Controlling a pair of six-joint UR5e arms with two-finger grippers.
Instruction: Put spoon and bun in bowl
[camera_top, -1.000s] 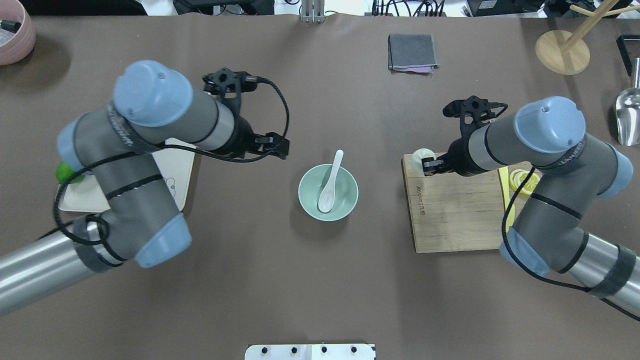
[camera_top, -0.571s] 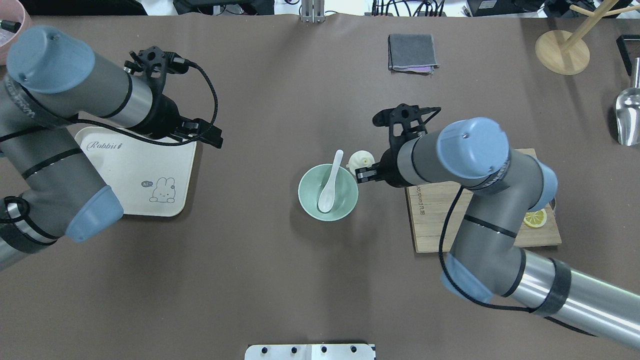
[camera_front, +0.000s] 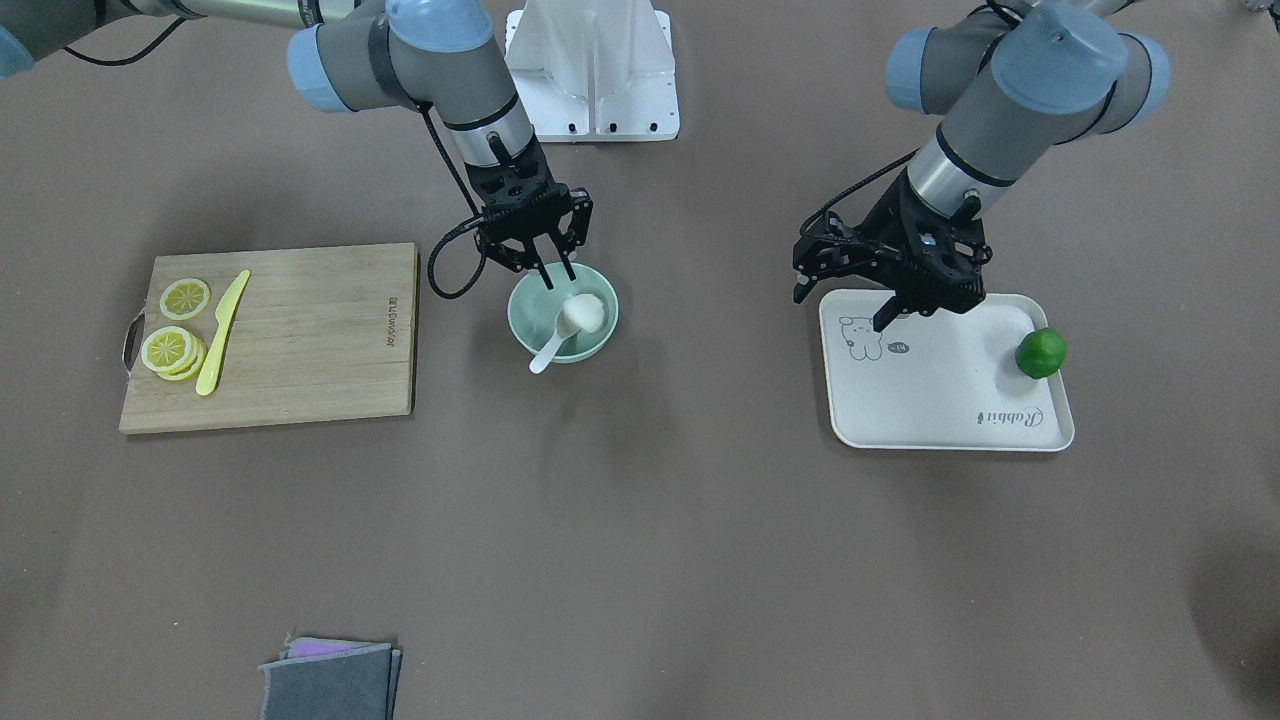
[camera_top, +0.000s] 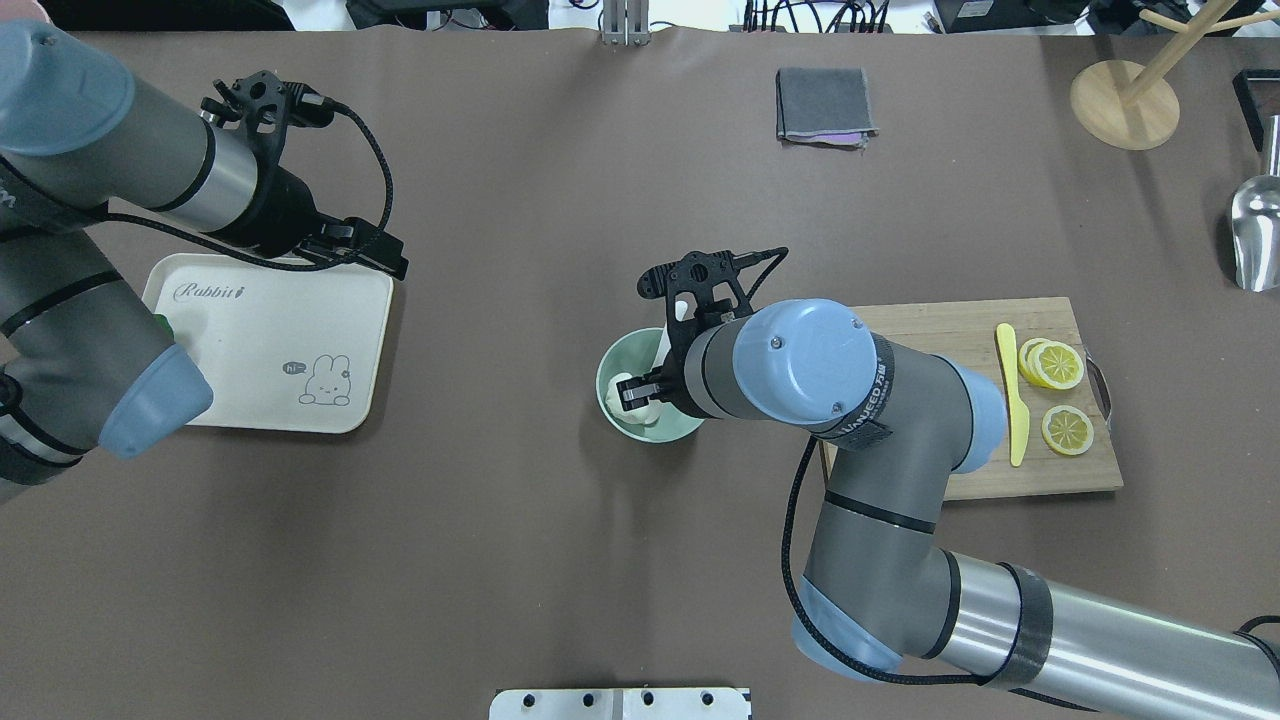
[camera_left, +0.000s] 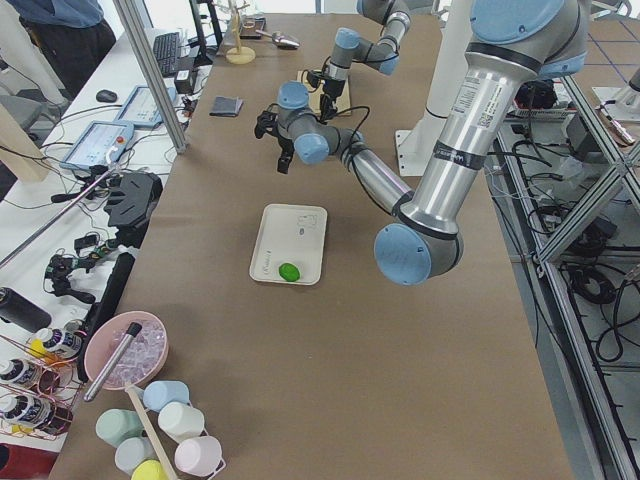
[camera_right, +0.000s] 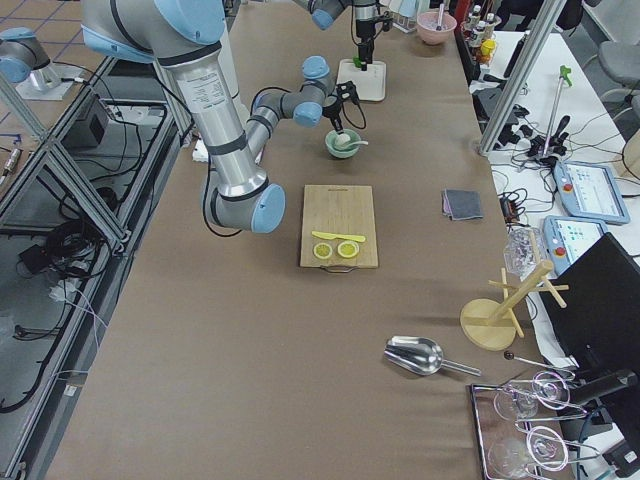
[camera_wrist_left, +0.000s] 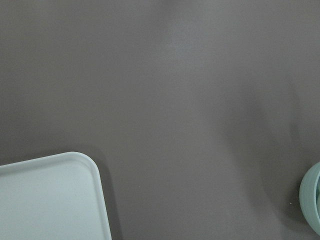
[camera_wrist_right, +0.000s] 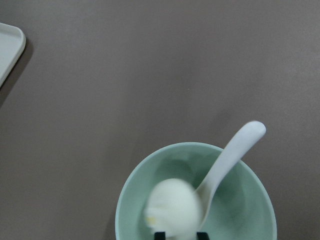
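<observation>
**While right gripper (camera_front: 557, 272) hangs spread, bun (camera_front: 585, 313) lies in bowl (camera_front: 580, 356)**

Below the parted fingers, the bun rests against the spoon (camera_front: 551, 351), whose handle leans over the rim. The left gripper (camera_front: 885, 312) hovers over the tray (camera_front: 950, 400) corner, spread wide.

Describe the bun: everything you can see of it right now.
The bun is small, round and white; the right wrist view shows it blurred, with a faint yellowish spot. It sits inside the mint-green bowl, apparently against the scoop end of the white spoon. The right tool hangs just above it, fingers apart and, in the front view, clear of it. Pleats can't be made out.
</observation>
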